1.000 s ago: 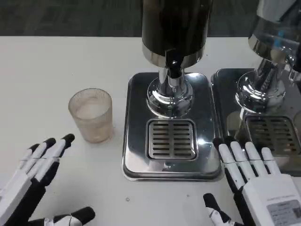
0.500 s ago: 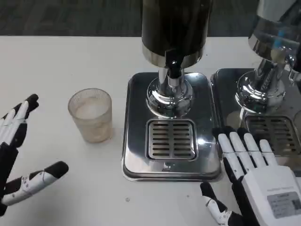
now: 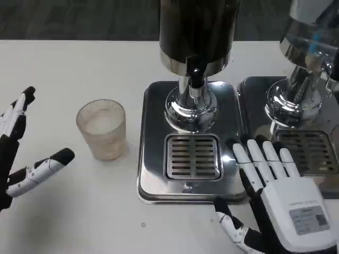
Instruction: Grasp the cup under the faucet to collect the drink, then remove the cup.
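I note my left hand (image 3: pixel 21 153) has spread wide beside the cup (image 3: pixel 101 129), empty; right hand (image 3: pixel 275 185), also open, advanced onto the tray (image 3: pixel 153 174). Cup remains off-tray, ungrasped.

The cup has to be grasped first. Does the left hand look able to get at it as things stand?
Probably yes: the left hand is open beside the cup, with only bare table between them.

- Left robot hand (image 3: pixel 21 145) at the picture's left edge, holding nothing, fingers raised and spread wide from the thumb.
- Right robot hand (image 3: pixel 273 193) at lower right, white back up, fingers extended forward, slightly apart, thumb out to the side.
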